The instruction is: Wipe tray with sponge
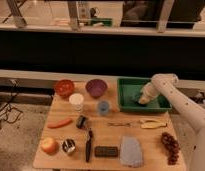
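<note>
a green rectangular plastic tray (pixel 127 95) with low raised walls sits at the far right corner of a wooden table (pixel 111 136), just right of a purple bowl (pixel 96 88). it is the largest container here, and its floor looks a plain, darker green than its rim. a white robot arm (pixel 188 107) reaches in from the right, bends at an elbow over the tray's far right corner, and points its tool (pixel 143 96) down into the middle of the tray. the tool's fingers are drawn together and clamped on the sponge (pixel 137 93), which shows only as a small teal-green patch at the tool's tip, low against the tray floor. most of the sponge is hidden by the tool and blends into the green around it, so its edges and whether it touches the floor are hard to make out. the arm covers the tray's right wall and runs out of view at the right edge. elsewhere on the table are a red bowl (pixel 64 87), a white cup (pixel 76 101), a pale blue cup (pixel 103 107), a carrot (pixel 60 123), an apple (pixel 48 145), a black-handled knife (pixel 88 145), a dark flat block (pixel 106 151), a grey-blue folded cloth (pixel 131 151), a banana (pixel 152 124) and dark grapes (pixel 170 146), all well apart from the tray's inside.
</note>
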You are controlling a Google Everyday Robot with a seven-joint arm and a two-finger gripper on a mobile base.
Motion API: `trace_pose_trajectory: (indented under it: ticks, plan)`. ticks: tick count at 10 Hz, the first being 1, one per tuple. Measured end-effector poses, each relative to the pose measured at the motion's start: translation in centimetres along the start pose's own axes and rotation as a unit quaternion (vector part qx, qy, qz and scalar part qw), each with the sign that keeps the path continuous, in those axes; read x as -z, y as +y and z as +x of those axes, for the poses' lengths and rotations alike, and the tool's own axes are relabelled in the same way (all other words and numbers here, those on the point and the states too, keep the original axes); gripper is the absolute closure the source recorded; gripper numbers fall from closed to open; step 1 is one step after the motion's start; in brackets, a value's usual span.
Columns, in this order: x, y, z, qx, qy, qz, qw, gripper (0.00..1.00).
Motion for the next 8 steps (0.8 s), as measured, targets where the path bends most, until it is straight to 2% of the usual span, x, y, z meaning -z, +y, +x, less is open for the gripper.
trace_pose_trajectory:
  ticks: [8]
  plan:
    - [0.9, -1.9, 2.4, -0.020, 0.018, 0.017, 0.9995, 1.00]
